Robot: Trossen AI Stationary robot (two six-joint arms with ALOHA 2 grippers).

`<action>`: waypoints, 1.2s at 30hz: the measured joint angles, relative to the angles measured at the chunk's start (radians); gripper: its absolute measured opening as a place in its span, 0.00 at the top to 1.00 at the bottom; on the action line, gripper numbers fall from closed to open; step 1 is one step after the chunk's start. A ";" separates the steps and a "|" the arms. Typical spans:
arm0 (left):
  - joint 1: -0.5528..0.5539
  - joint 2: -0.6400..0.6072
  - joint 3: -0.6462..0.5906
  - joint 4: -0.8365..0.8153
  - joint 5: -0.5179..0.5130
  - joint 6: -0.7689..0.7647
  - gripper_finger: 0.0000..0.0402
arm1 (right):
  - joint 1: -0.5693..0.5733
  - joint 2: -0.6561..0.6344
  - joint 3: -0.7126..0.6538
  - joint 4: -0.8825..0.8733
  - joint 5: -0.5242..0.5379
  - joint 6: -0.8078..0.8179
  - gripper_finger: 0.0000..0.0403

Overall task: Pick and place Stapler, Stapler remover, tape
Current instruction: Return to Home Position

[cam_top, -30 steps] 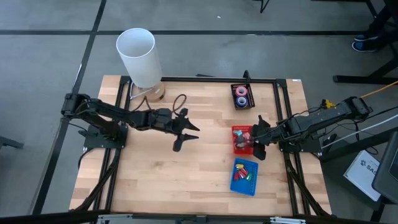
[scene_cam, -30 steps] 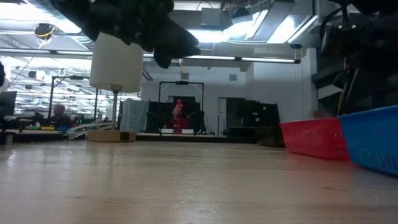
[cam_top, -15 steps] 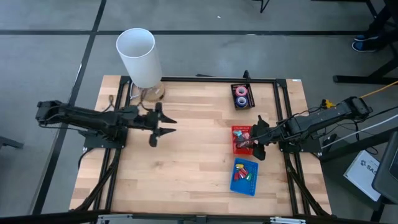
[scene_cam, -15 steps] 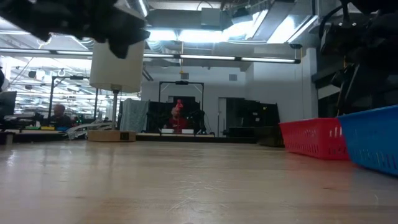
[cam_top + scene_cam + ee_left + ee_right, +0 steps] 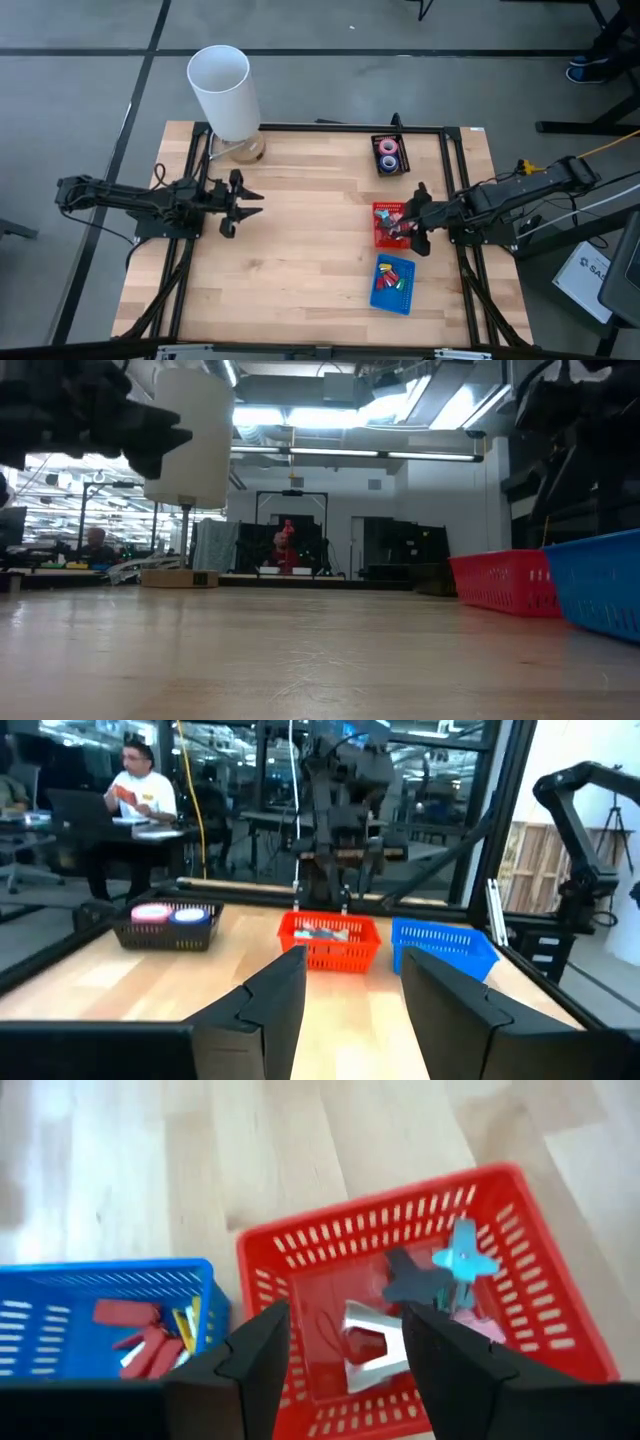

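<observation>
My right gripper (image 5: 412,228) hovers open just above the red basket (image 5: 381,238), fingers slanting down. In the basket lie staple removers: a white one, a pink one, a blue one (image 5: 462,1256), a black one (image 5: 412,1283). Nothing sits between the fingers (image 5: 250,1370). The blue basket (image 5: 392,284) holds small red and yellow staplers (image 5: 140,1330). Pink and blue tape rolls (image 5: 388,154) lie in a black tray at the far right. My left gripper (image 5: 236,205) is open, empty and level, near the table's left edge.
A tall white cylinder (image 5: 222,88) stands on a stand at the far left corner. A black frame (image 5: 330,127) runs along the table's edges. Bare wood (image 5: 300,250) lies between the two arms. A person (image 5: 140,782) sits in the room beyond.
My left gripper has drawn back from the table's middle toward the left edge, staying open and empty. The right gripper has stayed above the red basket.
</observation>
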 joint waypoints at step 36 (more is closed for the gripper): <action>0.000 -0.132 -0.016 -0.136 -0.088 0.012 0.59 | -0.002 -0.860 -0.450 0.605 -0.058 -0.545 0.52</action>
